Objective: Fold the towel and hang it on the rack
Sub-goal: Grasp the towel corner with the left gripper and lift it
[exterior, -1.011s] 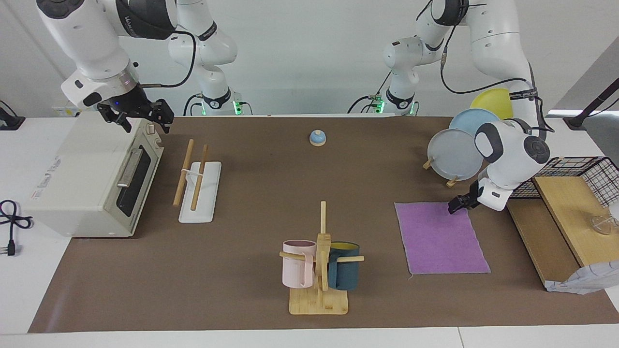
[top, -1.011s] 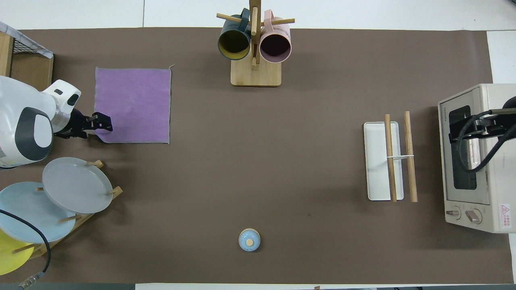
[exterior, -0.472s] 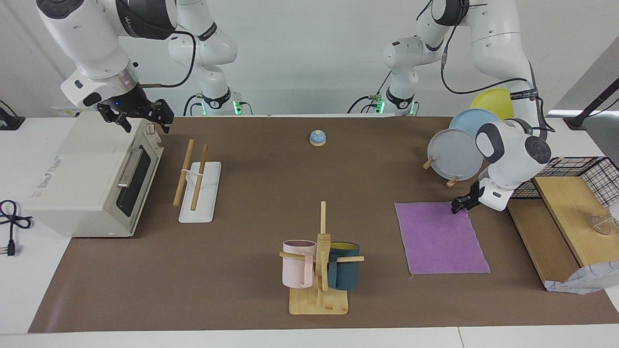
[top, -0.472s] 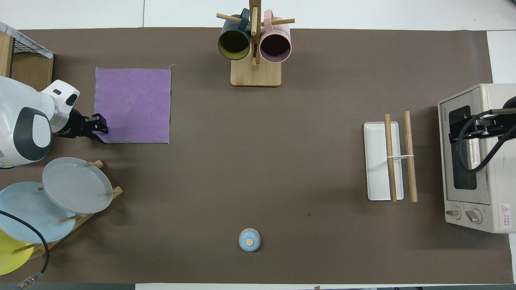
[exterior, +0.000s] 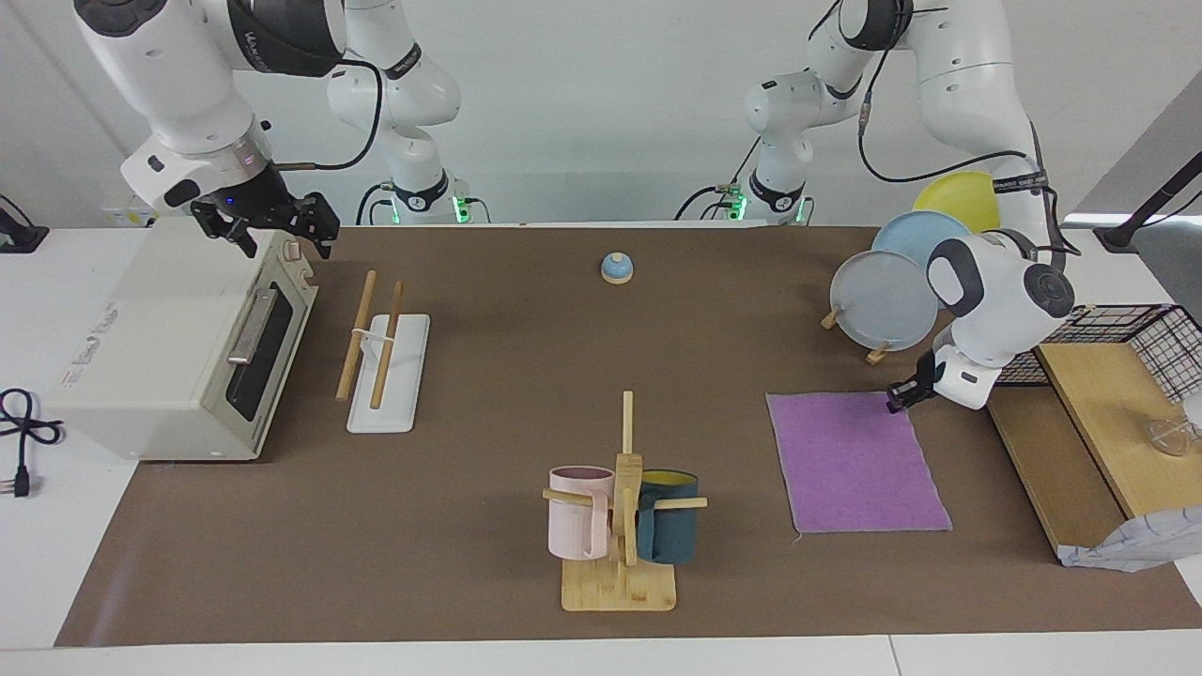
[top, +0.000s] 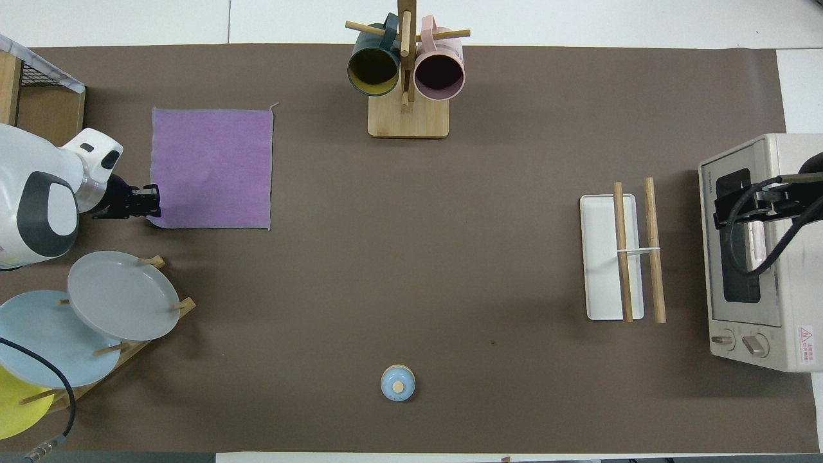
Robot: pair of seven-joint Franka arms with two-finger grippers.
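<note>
The towel (exterior: 856, 462) (top: 211, 168) lies flat and unfolded on the brown tabletop (exterior: 526, 376), purple side up, a roughly square sheet with a thin grey edge and a loose thread at one corner. It sits at lower right of the facing view and upper left of the overhead view, toward the left arm's end of the tabletop.

The left gripper (exterior: 903, 393) (top: 146, 200) is low at the towel's corner nearest the robots, beside the plate stand (exterior: 883, 300); whether it is clenched on the cloth or released I cannot tell.

The rack (exterior: 383, 355) (top: 622, 256), two pale wooden rods on a white base, stands at the right arm's end, beside the toaster oven (exterior: 178, 343).

The right gripper (exterior: 272, 225) waits over the oven's top with its fingers spread, holding nothing.
</note>
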